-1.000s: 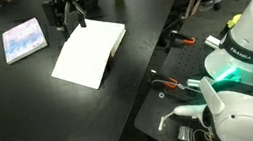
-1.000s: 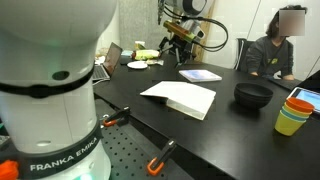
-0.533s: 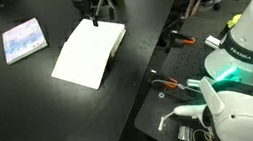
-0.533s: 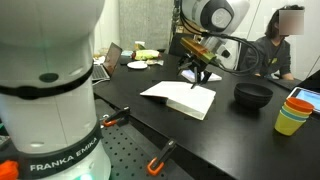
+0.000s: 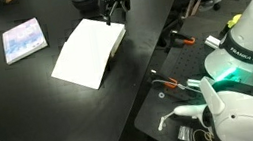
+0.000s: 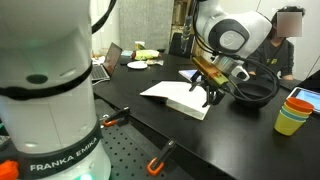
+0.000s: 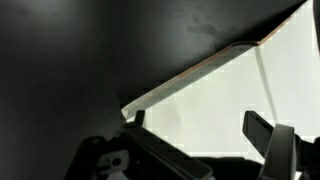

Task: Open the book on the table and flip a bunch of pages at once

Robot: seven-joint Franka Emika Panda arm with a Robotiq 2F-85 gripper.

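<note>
The book lies on the black table with a wide white page facing up; it also shows in an exterior view. In the wrist view the white pages fill the lower right, with a thin tan-orange edge along them. My gripper hangs over the book's far right corner, close above it, also in an exterior view. Its two fingers stand apart over the white page and hold nothing.
A thin bluish-lavender book lies left of the thick one. A black bowl and stacked coloured cups stand near the gripper. A person sits behind the table. Red-handled tools lie by the robot base.
My gripper has swung from near the book's far left corner across to its far right corner and come down close above it. The book has not moved.
</note>
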